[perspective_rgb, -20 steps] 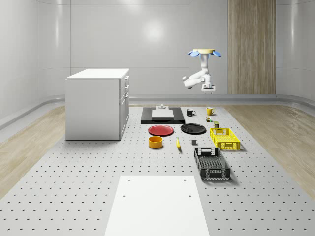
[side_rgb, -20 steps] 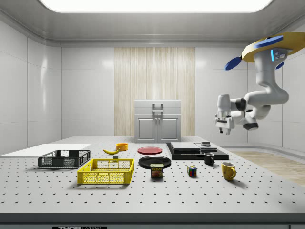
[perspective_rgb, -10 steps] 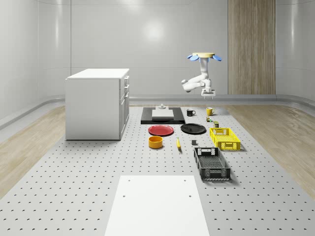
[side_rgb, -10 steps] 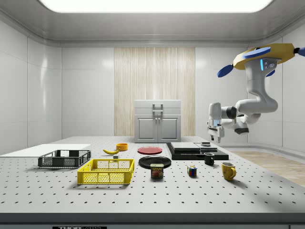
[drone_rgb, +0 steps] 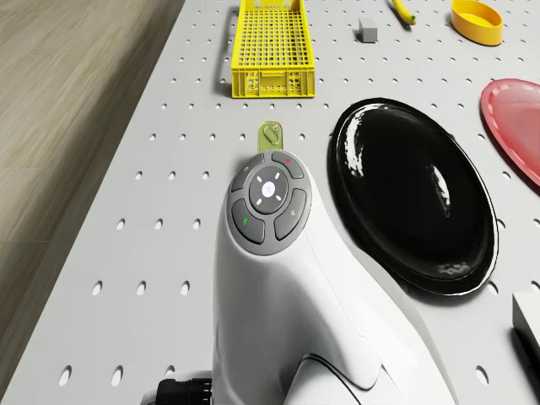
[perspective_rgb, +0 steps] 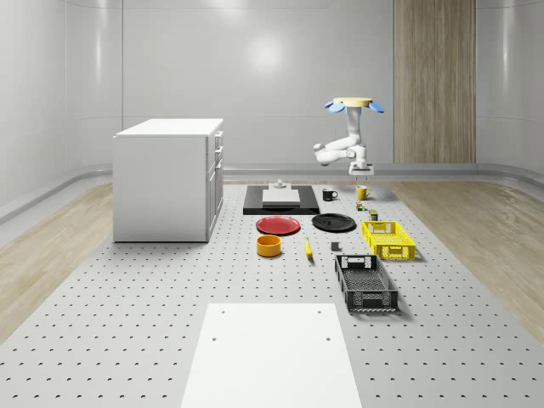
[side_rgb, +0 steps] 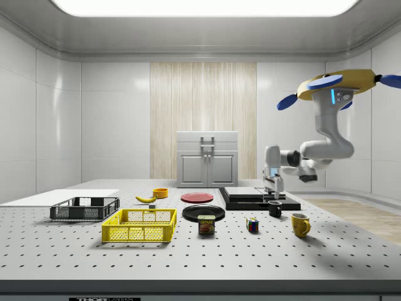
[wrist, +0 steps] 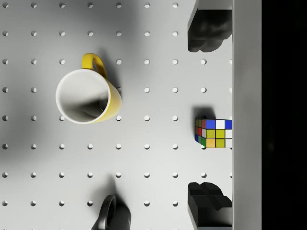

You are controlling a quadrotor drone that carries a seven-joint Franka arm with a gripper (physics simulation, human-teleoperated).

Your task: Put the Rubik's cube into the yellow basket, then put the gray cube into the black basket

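Wrist view: looks straight down past the gripper [wrist: 207, 117], with fingers [wrist: 206, 31] spread wide and holding nothing, onto the Rubik's cube [wrist: 214, 133] resting on the table [wrist: 144, 191] roughly between them. Lined up that way, presumably, so that a plain descent brings one pad to either side of it. Sits a little off the midline, though, so probably calls for a small sideways trim before closing. Also takes in the yellow mug [wrist: 86, 98] near the cube and a black mug [wrist: 112, 215] at the frame edge, both apart from it; worth keeping the fingers off these on the way down. Side view: puts the drone [side_rgb: 335, 84] hovering in the air over the table end at that view's right, arm folded downward, gripper well above the cube and seemingly nearer the black slab [side_rgb: 257, 199] behind it, though hard to judge for depth from this angle. Places the yellow basket [side_rgb: 140, 226] toward that view's left, beyond a can [side_rgb: 206, 224], well apart from the cube, open top upward and ready to receive; sets the black basket [side_rgb: 84, 208] farther left again. Drone view: catches the gray cube [drone_rgb: 368, 30] lying on the table near the yellow basket, untouched, left for the second half. Judged stage: approach to the first pick, nothing yet grasped or delivered.
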